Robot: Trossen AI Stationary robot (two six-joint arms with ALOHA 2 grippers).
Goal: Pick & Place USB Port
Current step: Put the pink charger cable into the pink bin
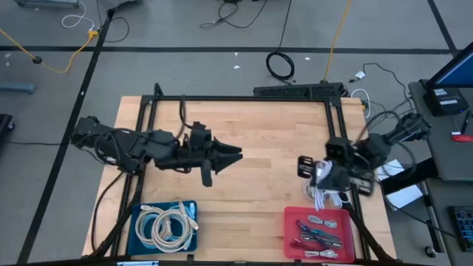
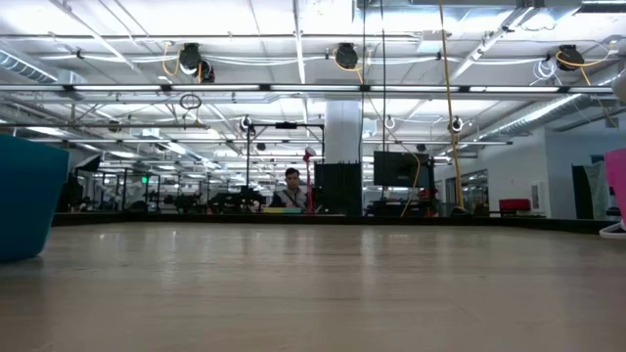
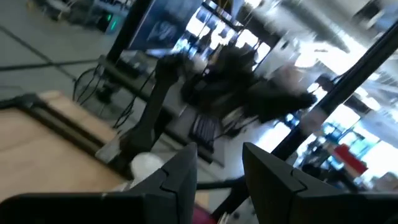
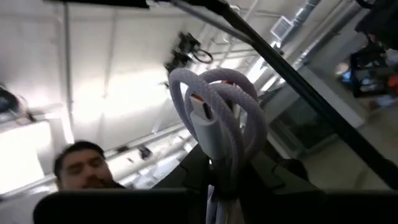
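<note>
My right gripper (image 1: 316, 176) is over the table's right part, just beyond the red tray (image 1: 290, 235), and is shut on a coiled white USB cable (image 4: 219, 121). The coil also shows in the high view (image 1: 325, 195). A white and red plug (image 4: 200, 111) lies on the coil. My left gripper (image 1: 235, 153) is over the middle of the table, pointing toward the right edge, open and empty; the left wrist view (image 3: 219, 177) shows the gap between its fingers. Neither gripper shows in the low view. My right gripper pinches the bunched strands at one end of the coil (image 4: 219, 186) between its two fingers. The coil's loops (image 4: 239, 93) stand out past the fingertips. The wrist view looks up at the ceiling, so the fingers are tipped upward. Whether the coil touches the table does not show.
A blue tray (image 1: 140, 235) with coiled white cables (image 1: 168, 224) stands at the near left. The red tray holds several cables (image 1: 319, 233). A black frame (image 1: 244, 99) runs round the table. Bare wood lies between the arms. A person (image 4: 81, 165) shows in the right wrist view.
</note>
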